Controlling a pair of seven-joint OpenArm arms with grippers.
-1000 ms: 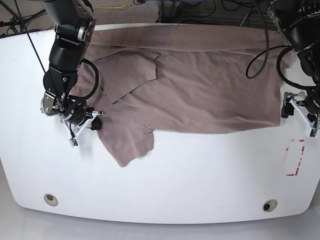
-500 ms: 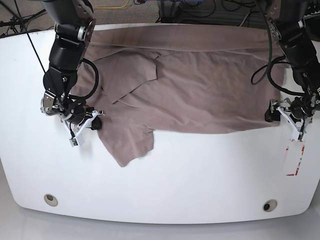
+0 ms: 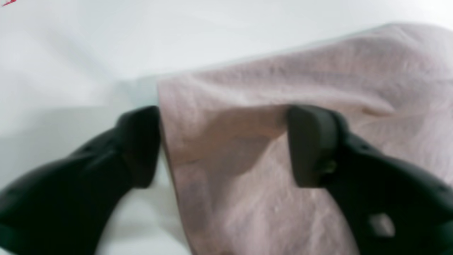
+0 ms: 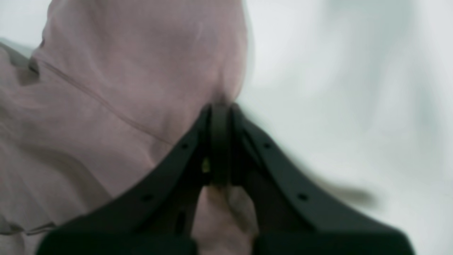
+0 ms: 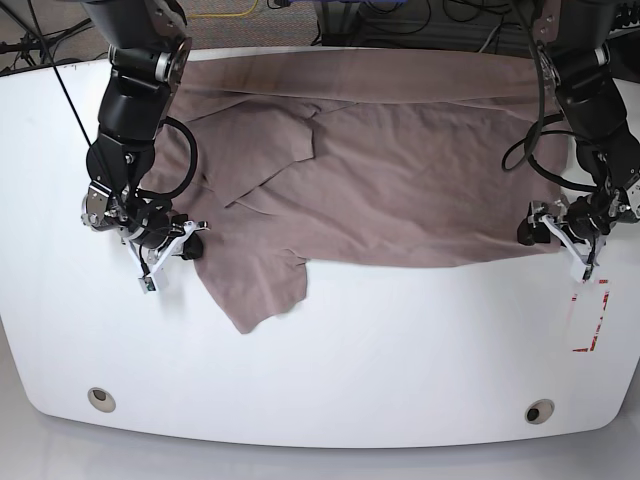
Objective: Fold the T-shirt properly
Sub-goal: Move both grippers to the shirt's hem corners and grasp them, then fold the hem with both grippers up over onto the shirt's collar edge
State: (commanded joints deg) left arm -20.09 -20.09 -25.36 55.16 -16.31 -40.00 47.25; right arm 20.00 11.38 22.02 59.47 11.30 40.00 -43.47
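The taupe T-shirt (image 5: pixel 400 180) lies spread and wrinkled across the far half of the white table (image 5: pixel 400 350), with one flap hanging toward the front left. On the base view's right, my left gripper (image 5: pixel 535 228) is at the shirt's lower right corner. In the left wrist view it (image 3: pixel 223 148) is open, its black fingers (image 3: pixel 138 145) straddling the T-shirt's edge (image 3: pixel 283 71). My right gripper (image 5: pixel 193 240) is at the shirt's left edge. In the right wrist view it (image 4: pixel 220 109) is shut, pinching a fold of the T-shirt (image 4: pixel 124 88).
A red-marked label (image 5: pixel 588 315) lies on the table near its right edge. Two round holes (image 5: pixel 100 398) (image 5: pixel 540 410) sit near the front rim. Cables (image 5: pixel 400 20) run behind the far edge.
My left gripper has moved inward from just right of the shirt to the shirt's lower right corner. The right arm and the shirt have stayed put.
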